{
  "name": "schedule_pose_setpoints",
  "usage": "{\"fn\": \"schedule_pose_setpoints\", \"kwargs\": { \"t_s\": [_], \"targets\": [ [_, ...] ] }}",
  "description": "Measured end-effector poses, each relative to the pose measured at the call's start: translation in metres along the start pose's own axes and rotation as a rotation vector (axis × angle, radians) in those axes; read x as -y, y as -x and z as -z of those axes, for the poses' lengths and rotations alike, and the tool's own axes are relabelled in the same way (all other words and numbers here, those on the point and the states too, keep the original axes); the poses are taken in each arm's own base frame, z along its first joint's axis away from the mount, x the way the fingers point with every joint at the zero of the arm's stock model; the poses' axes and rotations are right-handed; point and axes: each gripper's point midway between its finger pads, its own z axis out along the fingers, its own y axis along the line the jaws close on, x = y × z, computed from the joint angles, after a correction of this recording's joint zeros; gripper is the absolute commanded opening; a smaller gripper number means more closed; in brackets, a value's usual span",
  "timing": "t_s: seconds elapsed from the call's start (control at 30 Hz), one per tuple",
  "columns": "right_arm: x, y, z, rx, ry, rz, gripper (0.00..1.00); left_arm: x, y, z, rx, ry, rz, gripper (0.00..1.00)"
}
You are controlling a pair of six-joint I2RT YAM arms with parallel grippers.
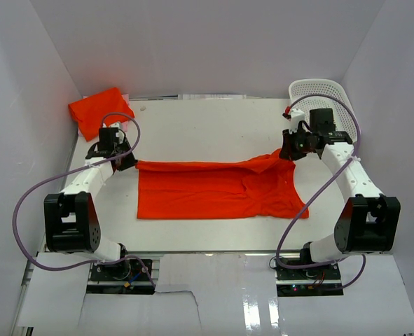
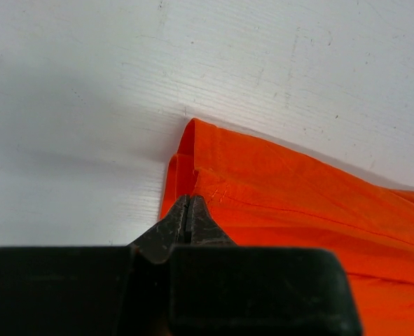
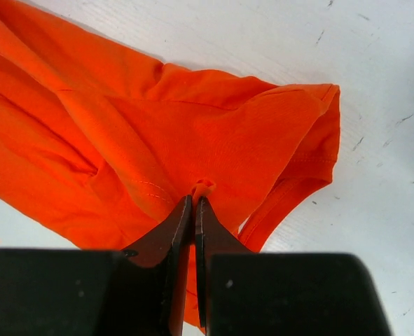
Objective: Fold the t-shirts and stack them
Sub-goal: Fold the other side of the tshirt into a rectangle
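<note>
Orange t-shirt (image 1: 214, 190) pinched at both ends, jaws clenched.
Right pinch looks thin; a tug could free it, skewing the fold.

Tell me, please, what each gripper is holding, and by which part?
Both pinch the spread t-shirt: the left gripper its far left corner, the right gripper a fold of fabric by its far right sleeve.

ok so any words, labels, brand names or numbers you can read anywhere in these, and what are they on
None can be read.
The spread t-shirt and the folded t-shirt are plain orange-red, with no print or tag showing in any view.
The white mesh basket shows no marking either.
</note>
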Motion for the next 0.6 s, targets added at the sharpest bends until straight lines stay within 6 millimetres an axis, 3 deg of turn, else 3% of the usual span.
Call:
{"fn": "schedule_pose_setpoints", "kwargs": {
  "t_s": [0.33, 0.6],
  "targets": [
    [-0.008, -0.014, 0.007, -0.013, 0.008, -0.007, 0.08, -0.004, -0.011, 0.001, -0.028, 0.010, 0.005, 0.00],
    [-0.014, -0.016, 0.015, -0.002, 0.007, -0.002, 0.08, -0.001, -0.005, 0.013, 0.006, -0.002, 0.003, 0.00]
  ]
}}
